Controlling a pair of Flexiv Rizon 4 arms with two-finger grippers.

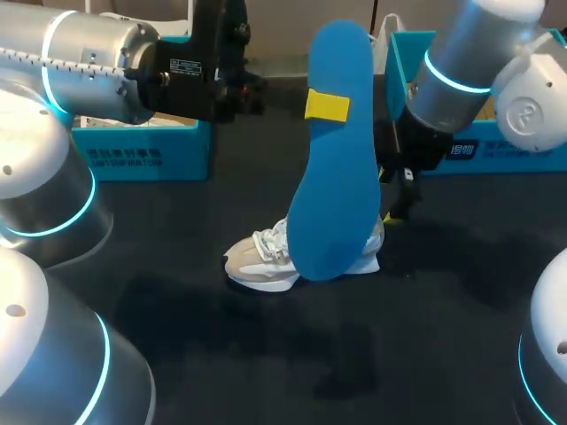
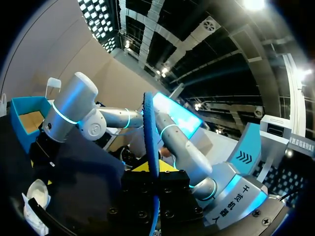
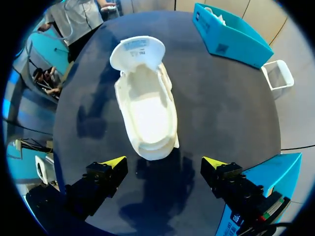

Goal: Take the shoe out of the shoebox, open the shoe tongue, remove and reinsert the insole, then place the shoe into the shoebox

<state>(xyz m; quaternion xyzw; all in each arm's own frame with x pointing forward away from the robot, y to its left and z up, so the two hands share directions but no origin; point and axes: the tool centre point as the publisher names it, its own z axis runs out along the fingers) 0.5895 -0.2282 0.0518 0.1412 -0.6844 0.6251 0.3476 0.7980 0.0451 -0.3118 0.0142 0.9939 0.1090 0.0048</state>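
Pinching the removed insole [image 1: 337,159] upright above the surface [image 1: 266,363], left fingers [image 2: 167,168] put the task about midway: shoe [image 3: 147,113] lies unboxed on it, tongue open, beneath spread right fingers [image 3: 110,164], so reinserting and reboxing seem left to do.

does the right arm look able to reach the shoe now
Probably yes: the right end effector is open, the shoe lies right ahead of it with nothing between, and the insole is held up clear.
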